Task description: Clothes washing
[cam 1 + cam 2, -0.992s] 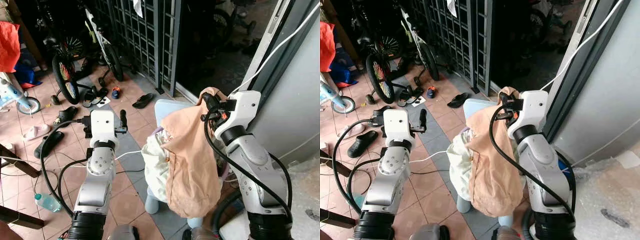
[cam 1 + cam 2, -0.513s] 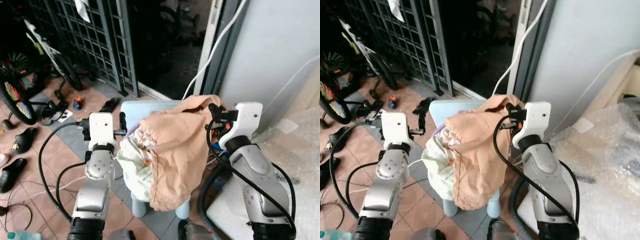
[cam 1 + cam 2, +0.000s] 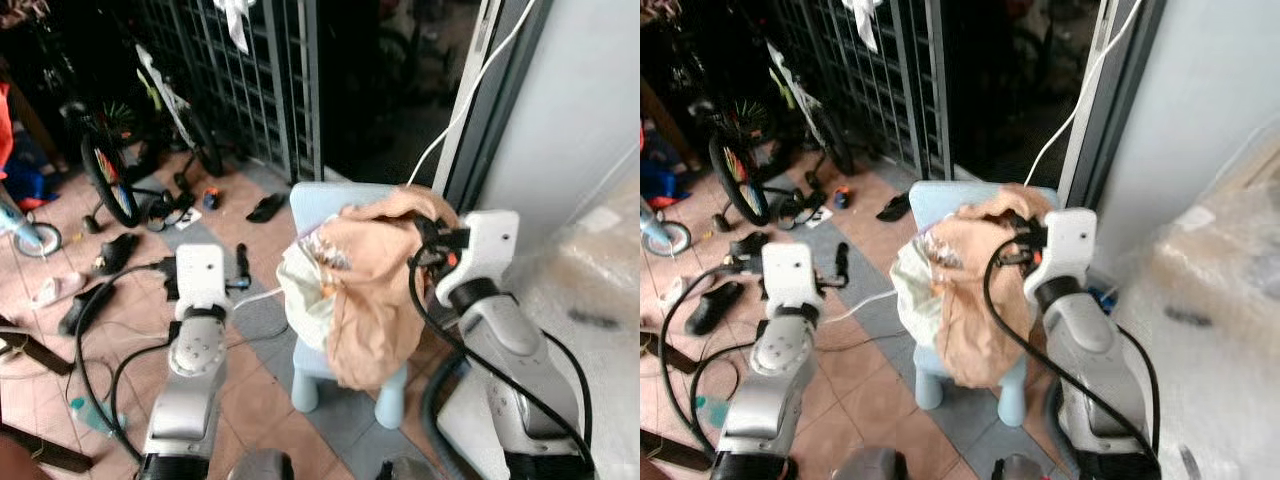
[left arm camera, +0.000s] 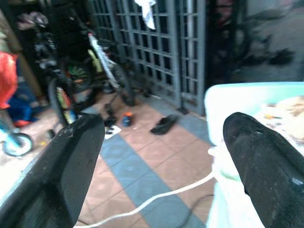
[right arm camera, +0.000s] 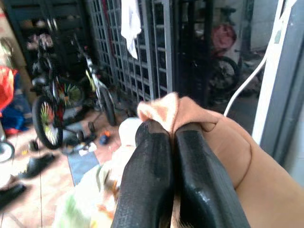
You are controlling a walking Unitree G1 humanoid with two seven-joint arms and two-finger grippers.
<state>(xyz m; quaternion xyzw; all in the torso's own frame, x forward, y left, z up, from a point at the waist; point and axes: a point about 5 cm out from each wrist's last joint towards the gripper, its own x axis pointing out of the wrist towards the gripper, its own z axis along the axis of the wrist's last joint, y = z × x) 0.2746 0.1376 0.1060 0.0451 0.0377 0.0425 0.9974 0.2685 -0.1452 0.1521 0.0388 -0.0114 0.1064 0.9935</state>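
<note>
**Carrying the laundry: orange garment gripped on the stool**

The right hand [image 3: 428, 238] is clenched on a fold of an orange garment [image 3: 375, 290]; the right wrist view shows its two black fingers [image 5: 152, 175] pressed together with a tuft of the cloth pinched between them. The rest of the garment hangs below and to the inner side of that hand, draped against a pale, patterned piece of clothing [image 3: 305, 285]. Both lie over a light blue plastic stool [image 3: 330, 360] directly beneath the hand. The frames are blurred, so whether the pale piece is caught up in the grip or merely resting on the stool is hard to say.

The left hand [image 3: 243, 265] is released, fingers spread wide, holding nothing, just beside the stool's near edge.

This looks like the pick-up step. Next, the garment likely needs raising clear of the stool and carrying to a washer, with the left hand free to gather the pale piece.
</note>
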